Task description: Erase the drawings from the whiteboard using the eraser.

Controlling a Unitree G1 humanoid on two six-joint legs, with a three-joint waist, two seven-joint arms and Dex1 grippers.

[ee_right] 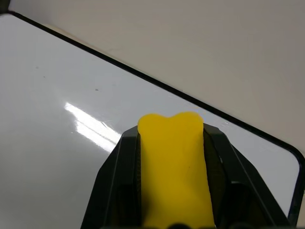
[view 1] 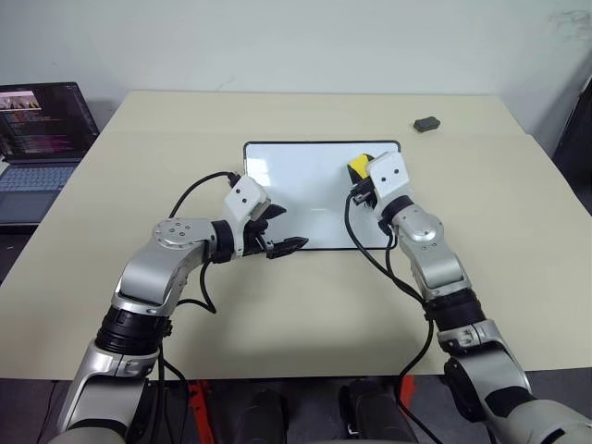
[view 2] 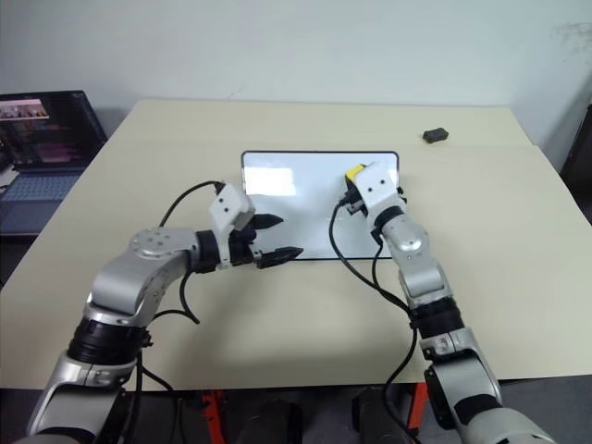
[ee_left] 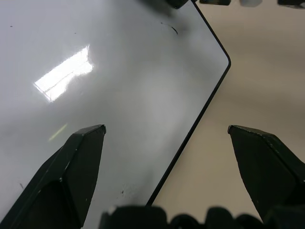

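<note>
Beige table [view 1: 305, 305], whiteboard [view 1: 305, 199] seemingly clean, right end effector [ee_right: 171, 138] clamping eraser [ee_right: 174, 171], left end effector [view 1: 276, 228] wide at near edge.

A beige table [view 1: 277, 314] fills the scene. An open laptop [view 1: 37, 148] with a lit screen sits beside its left edge. A small dark grey rounded object [view 1: 426, 123] lies near the table's far right corner.

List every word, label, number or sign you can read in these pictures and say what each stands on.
None can be read.
Laptop: its screen shows rows of coloured text, too small to read.
Whiteboard: no writing or drawings show, just a few tiny dark specks and glare.
Eraser: plain yellow, no label seen.
Small dark object on the table: no marking can be made out.
</note>
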